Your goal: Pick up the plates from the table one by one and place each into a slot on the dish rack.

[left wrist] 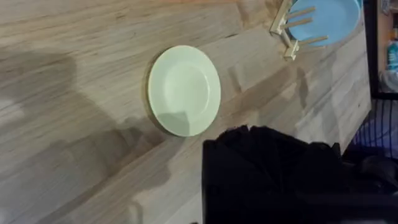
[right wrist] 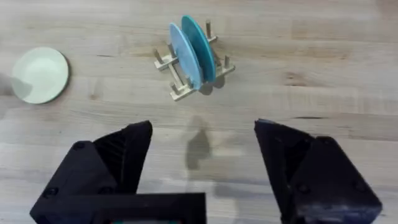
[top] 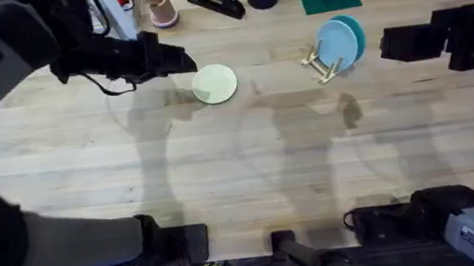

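The left gripper (top: 182, 61) reaches in from the left, level above the table (top: 223, 170), its tip just beside the cream plate (top: 214, 84); whether its fingers are parted cannot be told. The right gripper (right wrist: 202, 149) hangs spread wide and empty, off to the right of the dish rack (top: 326, 65), which holds a light blue plate (right wrist: 184, 53) and a teal plate (right wrist: 200, 43) upright.
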Available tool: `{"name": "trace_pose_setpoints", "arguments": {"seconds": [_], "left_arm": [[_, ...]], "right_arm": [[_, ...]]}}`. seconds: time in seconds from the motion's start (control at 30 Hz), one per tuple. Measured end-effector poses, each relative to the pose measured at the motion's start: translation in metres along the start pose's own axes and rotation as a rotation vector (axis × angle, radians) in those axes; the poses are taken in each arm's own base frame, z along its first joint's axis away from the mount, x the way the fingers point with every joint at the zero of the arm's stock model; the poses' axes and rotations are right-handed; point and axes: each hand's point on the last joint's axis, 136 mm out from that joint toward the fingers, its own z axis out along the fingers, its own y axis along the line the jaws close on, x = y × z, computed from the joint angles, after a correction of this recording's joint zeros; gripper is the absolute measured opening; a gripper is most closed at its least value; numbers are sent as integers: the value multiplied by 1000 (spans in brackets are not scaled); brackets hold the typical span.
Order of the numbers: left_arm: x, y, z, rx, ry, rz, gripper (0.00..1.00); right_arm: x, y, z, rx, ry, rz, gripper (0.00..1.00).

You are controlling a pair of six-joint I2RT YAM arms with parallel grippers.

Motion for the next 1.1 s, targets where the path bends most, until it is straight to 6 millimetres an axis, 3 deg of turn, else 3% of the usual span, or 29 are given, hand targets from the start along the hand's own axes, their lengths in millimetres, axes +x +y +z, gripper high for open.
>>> {"name": "trace_pose_setpoints", "arguments": {"seconds": [0.7, 1.1], "left_arm": [[11, 54, 52, 47, 77, -40, 41], [18, 73, 72, 76, 98, -72, 41]], "right_arm": [[0, 0, 0, 0, 0, 0, 995], [0, 0, 0, 0, 0, 0, 995]]}}
